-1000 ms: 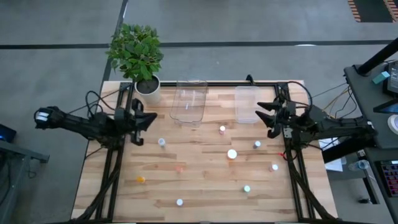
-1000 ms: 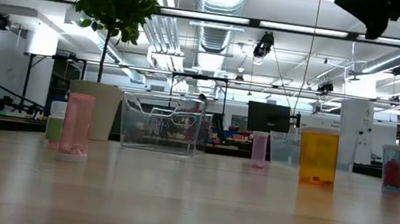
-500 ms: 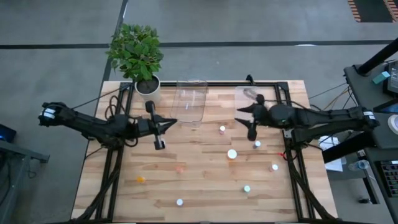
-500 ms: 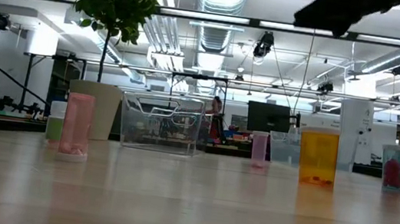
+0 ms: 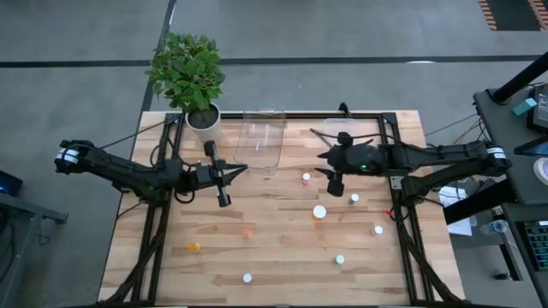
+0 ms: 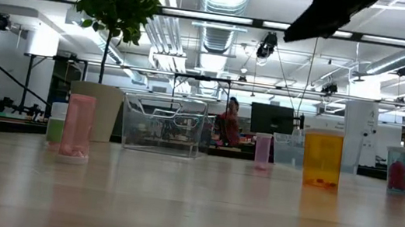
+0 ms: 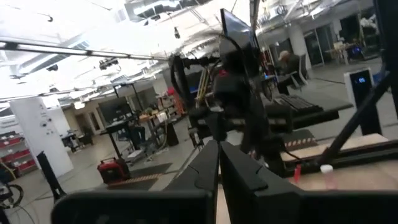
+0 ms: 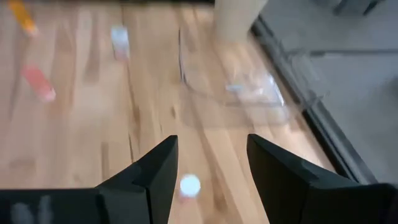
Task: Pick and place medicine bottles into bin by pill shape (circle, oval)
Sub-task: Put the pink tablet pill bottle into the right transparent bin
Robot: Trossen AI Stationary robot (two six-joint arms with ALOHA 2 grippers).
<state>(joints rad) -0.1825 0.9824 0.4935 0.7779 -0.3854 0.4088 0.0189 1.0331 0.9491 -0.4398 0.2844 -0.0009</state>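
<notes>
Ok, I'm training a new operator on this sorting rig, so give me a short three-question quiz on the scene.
1. True or false: the left gripper holds a medicine bottle.
2. Which gripper is open? A) left B) right
3. Fill in: the potted plant stands at the table's far ______ corner.

Key: 1. False; its fingers are shut on nothing. 2. B; in its wrist view a white-topped bottle shows between its fingers. 3. Left, beside a clear bin.

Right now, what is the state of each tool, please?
Left tool: closed, holding nothing.
Right tool: open, holding nothing, above the table.
</notes>
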